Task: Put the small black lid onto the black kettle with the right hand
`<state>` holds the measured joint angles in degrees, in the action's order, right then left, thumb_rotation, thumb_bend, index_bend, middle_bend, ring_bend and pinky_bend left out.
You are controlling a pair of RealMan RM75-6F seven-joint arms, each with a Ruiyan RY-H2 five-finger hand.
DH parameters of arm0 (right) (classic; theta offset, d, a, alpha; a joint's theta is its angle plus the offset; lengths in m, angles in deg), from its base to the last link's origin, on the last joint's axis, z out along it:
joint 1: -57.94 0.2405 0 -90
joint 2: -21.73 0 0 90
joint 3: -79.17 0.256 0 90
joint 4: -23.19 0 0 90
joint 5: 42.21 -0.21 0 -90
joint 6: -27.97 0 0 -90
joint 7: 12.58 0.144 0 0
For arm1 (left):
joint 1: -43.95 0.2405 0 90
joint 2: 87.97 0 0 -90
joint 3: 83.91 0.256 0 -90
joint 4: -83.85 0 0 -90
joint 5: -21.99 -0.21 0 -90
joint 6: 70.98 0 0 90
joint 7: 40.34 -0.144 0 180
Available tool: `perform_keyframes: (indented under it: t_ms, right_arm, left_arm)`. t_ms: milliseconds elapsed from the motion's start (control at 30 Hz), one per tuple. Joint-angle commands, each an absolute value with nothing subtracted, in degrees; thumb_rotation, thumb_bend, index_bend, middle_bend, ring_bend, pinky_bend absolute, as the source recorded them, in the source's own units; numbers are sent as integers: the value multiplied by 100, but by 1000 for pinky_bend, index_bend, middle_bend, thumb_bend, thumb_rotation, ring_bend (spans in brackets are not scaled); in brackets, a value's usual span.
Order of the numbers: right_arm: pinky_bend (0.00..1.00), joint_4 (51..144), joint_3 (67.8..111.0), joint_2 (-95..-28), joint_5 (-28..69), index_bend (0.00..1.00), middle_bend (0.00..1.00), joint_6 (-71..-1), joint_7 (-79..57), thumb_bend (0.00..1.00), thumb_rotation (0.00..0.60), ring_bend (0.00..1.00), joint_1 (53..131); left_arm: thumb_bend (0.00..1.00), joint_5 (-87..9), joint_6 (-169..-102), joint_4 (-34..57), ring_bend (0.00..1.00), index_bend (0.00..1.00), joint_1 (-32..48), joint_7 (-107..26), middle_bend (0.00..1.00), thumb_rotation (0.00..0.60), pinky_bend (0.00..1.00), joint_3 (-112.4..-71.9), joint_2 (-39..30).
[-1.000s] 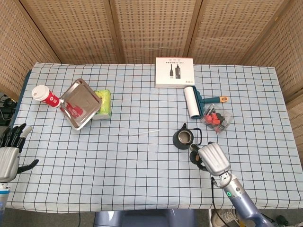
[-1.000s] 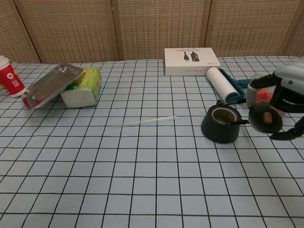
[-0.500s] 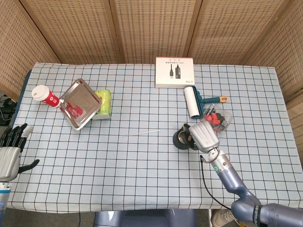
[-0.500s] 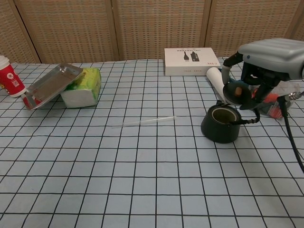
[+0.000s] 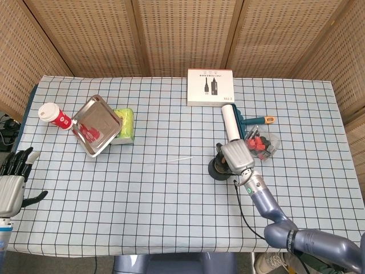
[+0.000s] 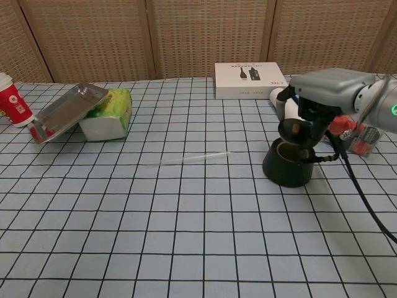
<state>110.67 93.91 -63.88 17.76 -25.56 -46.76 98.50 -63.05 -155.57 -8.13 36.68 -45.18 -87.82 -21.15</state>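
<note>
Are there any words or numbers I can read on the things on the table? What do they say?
White box: red print along the top and small print at a lower corner, too small to read; only a dark product picture shows.
Red cup: white markings, too blurred to read.
Green tissue pack: no legible text.
Right hand, small black lid, black kettle: no text visible.

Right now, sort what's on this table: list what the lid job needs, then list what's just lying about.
Needed:
small black lid, held by the right hand just above the black kettle

Lying about:
white box
lint roller
bag of red pieces
steel tray
green tissue pack
red cup
clear straw
left hand, idle
</note>
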Motion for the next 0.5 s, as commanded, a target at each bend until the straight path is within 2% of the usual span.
perform_keyframes:
  t_ms: [33, 500]
  right_arm:
    - [712, 10938, 9298, -6497, 1763, 574, 993, -2580, -4630, 363, 600, 972, 9881]
    - [712, 10807, 9082, -6622, 1748, 568, 993, -2664, -4493, 364, 600, 972, 9957]
  left_arm:
    - [39, -6308, -15552, -809, 0, 0, 3661, -4507, 0, 600, 0, -8782, -2117]
    - [39, -6325, -15583, -810, 0, 0, 3668, -4477, 0, 600, 0, -8773, -2123]
